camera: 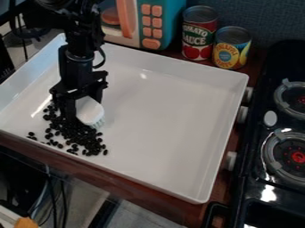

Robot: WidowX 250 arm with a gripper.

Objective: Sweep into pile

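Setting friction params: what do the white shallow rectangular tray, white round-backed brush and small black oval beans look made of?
Tray: glossy, likely hard plastic; smooth with bright highlights, though enamel could look alike.
Brush: probably plastic back, smooth and pale, with synthetic-looking bristles along its lower edge.
Beans: probably dried beans, hard-looking separate dark ovals; plastic imitations not ruled out.

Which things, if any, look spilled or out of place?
A few black beans lie left of the pile, by the near wall of the white tray: strays the sweep should probably gather. Nothing else stands out.
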